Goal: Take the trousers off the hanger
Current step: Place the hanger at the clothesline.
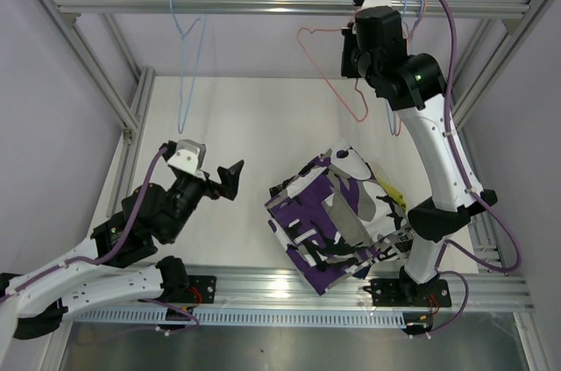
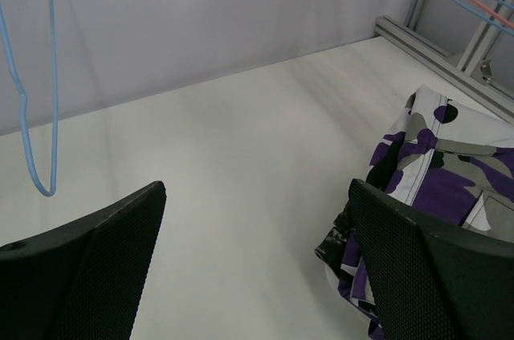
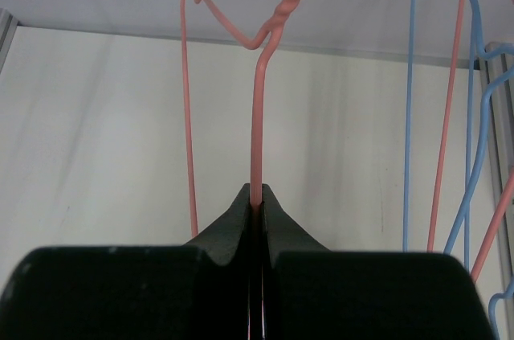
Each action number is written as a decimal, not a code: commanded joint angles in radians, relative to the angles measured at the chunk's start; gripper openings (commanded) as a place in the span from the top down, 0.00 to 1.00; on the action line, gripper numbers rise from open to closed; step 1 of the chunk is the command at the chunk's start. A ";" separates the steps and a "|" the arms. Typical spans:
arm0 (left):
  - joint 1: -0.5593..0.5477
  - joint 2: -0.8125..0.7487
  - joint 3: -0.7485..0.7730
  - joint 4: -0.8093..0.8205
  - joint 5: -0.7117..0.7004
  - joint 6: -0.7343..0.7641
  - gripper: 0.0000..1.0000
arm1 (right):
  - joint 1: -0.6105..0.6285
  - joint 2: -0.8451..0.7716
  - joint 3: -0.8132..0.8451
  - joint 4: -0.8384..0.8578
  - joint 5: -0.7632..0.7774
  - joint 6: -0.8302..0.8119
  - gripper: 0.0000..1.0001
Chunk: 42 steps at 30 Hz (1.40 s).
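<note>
clamped on one pink hanger [image 3: 259, 115] with the right gripper [image 3: 255, 197], up high. spread wide at the left gripper [image 1: 233, 180], nothing inside. heaped in one pile on the counter [image 1: 245, 117] beside the left gripper: trousers [image 1: 342, 235], purple pair [image 1: 307, 211] on top. hung past it: one blue hanger [image 1: 186, 64].

white table top [image 1: 263, 125] under soft even light, faint sheen near front. aluminium crossbar [image 1: 263, 4] overhead at back, slanted struts [image 1: 96, 82] down both sides. pale grey wall [image 2: 201, 10] behind. slotted rail [image 1: 289, 281] along near edge, perforated cable duct [image 1: 289, 314] just below.
</note>
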State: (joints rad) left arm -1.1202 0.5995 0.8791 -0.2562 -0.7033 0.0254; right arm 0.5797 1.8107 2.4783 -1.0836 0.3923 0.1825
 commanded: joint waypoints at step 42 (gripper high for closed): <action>0.008 -0.014 -0.006 0.009 0.038 -0.016 0.00 | -0.034 -0.240 -0.476 0.251 -0.116 0.048 0.67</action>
State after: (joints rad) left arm -1.1202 0.5869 0.8787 -0.2562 -0.6769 0.0254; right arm 0.5449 1.6394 2.0365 -0.8890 0.2935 0.2245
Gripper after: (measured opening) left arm 0.995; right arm 0.312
